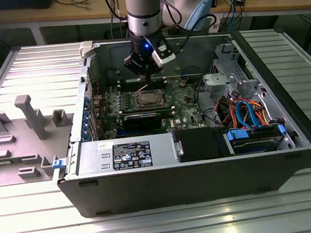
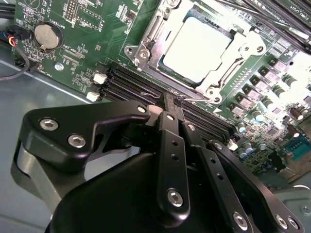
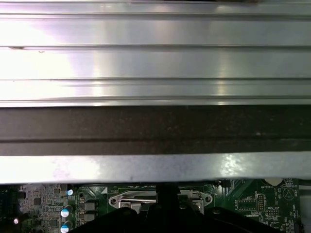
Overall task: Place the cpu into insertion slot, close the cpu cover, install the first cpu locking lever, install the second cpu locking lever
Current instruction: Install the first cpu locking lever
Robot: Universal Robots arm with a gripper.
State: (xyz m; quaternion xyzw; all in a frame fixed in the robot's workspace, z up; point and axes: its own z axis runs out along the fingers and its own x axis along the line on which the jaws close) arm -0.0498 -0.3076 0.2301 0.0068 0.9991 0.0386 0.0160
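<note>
The cpu (image 2: 201,42) sits in the slot (image 2: 146,36), under the shut cover (image 2: 233,63), in the middle of the board (image 1: 184,99). The gripper (image 2: 174,99) is pinched tight, holding nothing, its tip at a thin wire lever (image 2: 197,100) near the cover. The lever looks stiff and springy, so I would push it near its end.

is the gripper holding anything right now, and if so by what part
Nothing is held. In the second wrist view the gripper has its fingers together, tips at a thin locking lever beside the cpu cover. The cpu already sits under the cover.
</note>
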